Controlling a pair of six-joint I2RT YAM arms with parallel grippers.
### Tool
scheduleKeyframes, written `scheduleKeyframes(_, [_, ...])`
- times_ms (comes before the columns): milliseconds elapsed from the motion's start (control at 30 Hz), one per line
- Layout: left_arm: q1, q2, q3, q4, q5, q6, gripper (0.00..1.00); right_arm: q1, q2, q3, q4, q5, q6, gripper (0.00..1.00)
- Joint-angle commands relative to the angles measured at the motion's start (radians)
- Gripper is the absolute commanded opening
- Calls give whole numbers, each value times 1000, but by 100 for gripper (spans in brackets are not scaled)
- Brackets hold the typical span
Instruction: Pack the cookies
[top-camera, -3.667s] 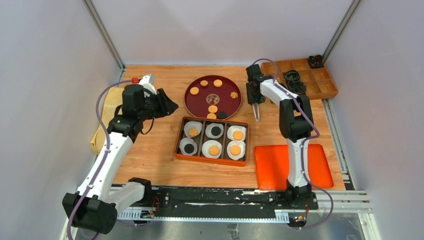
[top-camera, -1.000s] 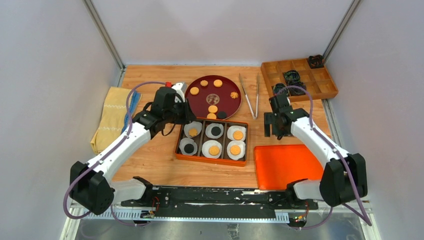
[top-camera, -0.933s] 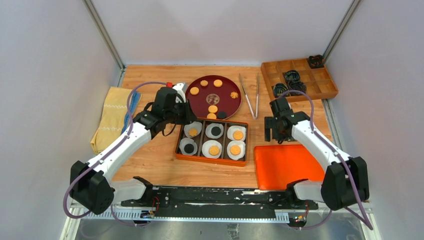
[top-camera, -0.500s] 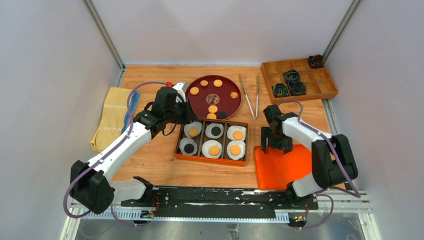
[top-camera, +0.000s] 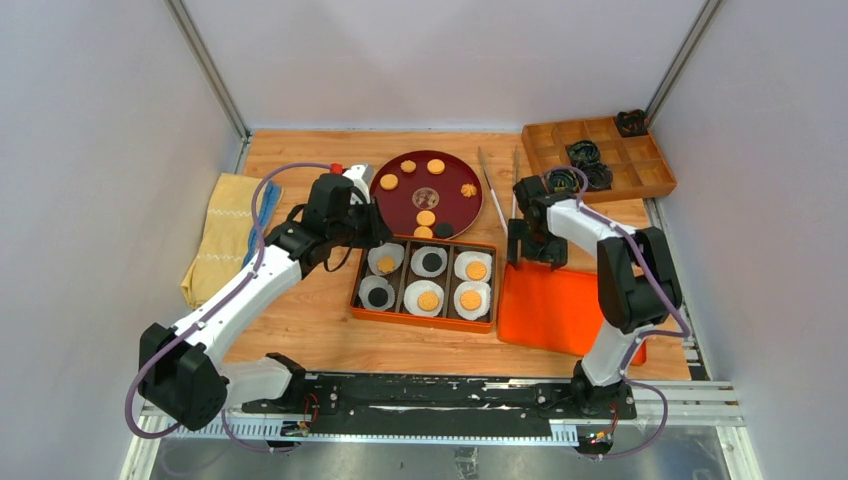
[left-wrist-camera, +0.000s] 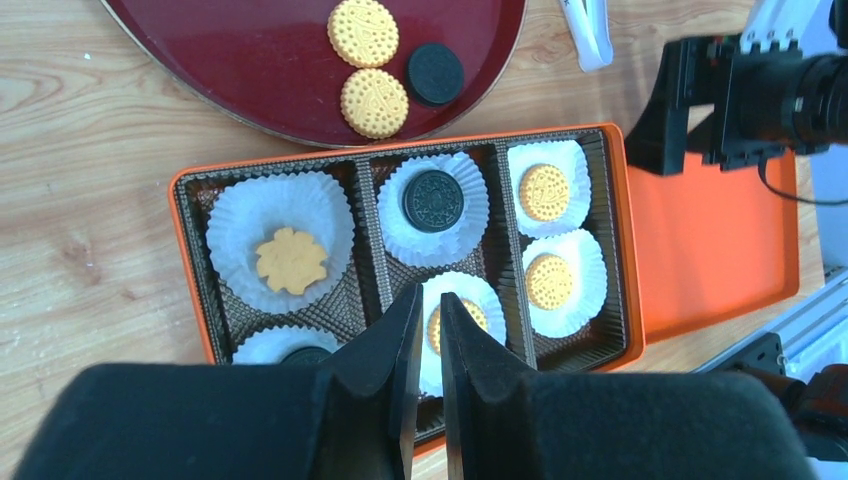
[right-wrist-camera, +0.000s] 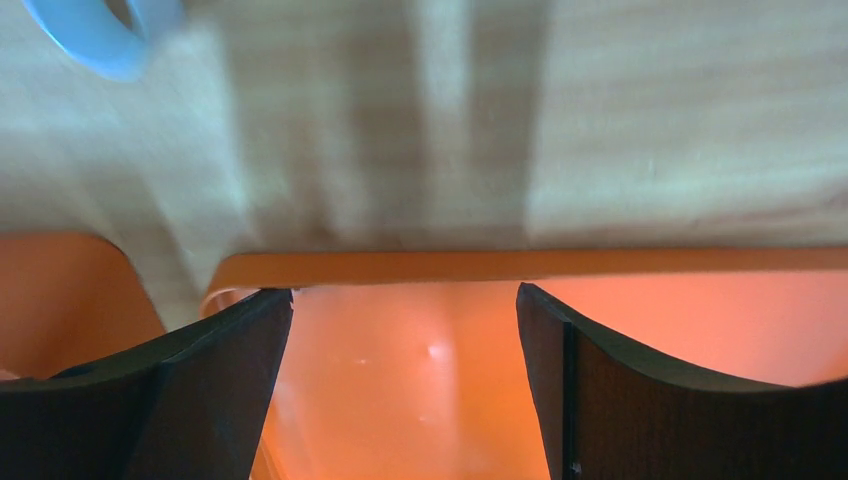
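R arm has quit the tongs (top-camera: 493, 190) and come down on the orange lid (top-camera: 560, 310), which has slid askew across the counter (top-camera: 320, 300) to just beside the box (top-camera: 420, 320). R pincer (top-camera: 530, 258) is spread wide over the lid's far rim, not clamped; L pincer (left-wrist-camera: 430, 295) hovers above the box, all but clenched, empty. Six cookies (top-camera: 428, 300) sit in cups, others remain on the red plate (top-camera: 400, 205), so capping looks next, prob. early.
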Motion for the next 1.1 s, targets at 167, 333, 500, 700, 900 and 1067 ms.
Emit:
scheduleKeyframes(167, [-8, -15, 31, -13, -40, 28, 18, -78, 209, 289, 24, 9, -66, 89])
scheduleKeyframes(333, [-8, -9, 25, -12, -43, 27, 18, -86, 247, 350, 5, 2, -90, 87])
scheduleKeyframes(500, [-8, 2, 28, -2, -32, 24, 18, -94, 100, 259, 16, 127, -79, 89])
scheduleKeyframes(700, [-8, 19, 42, 15, -1, 18, 18, -144, -62, 126, -39, 192, -34, 91])
scheduleKeyframes(900, [-8, 35, 55, 27, 22, 19, 18, -231, -46, 58, -19, 149, -38, 91])
scheduleKeyframes(1067, [-8, 14, 49, 24, 22, 13, 18, -336, -69, -35, -25, 172, 40, 91])
